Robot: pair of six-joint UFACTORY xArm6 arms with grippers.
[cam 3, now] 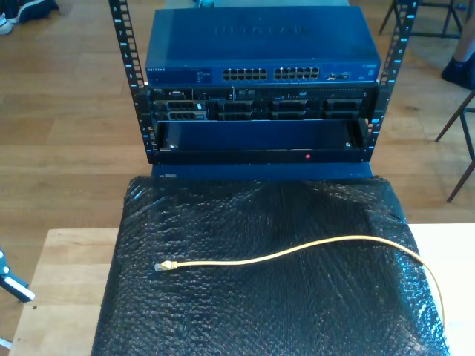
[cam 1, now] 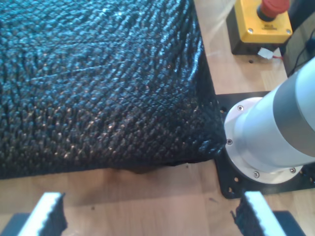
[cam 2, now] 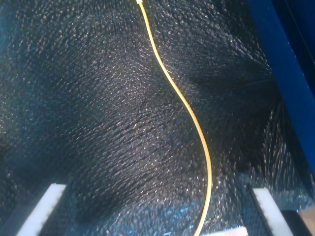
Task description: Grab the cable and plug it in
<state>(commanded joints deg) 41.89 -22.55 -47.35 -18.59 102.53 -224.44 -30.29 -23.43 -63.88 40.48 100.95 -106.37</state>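
The cable [cam 3: 297,250] is a long, thin yellow line lying loose on a black bubbled mat [cam 3: 260,311] that covers the table [cam 3: 67,274]. In the exterior view it runs in a shallow wave from a small clear plug [cam 3: 162,265] with a yellow boot, near the mat's left side, across to the right edge, where it bends down toward the near corner. Beyond the mat stands a rack with a blue network switch [cam 3: 260,52] showing rows of ports. My second pincer [cam 2: 160,211] hangs released above the mat, the cable passing between its pale pads [cam 2: 42,211] without touching them. My first pincer [cam 1: 152,214] is also spread wide, holding nothing, over bare wood beside the mat's edge, near a white arm base [cam 1: 268,132] and a yellow stop-button box [cam 1: 263,19].
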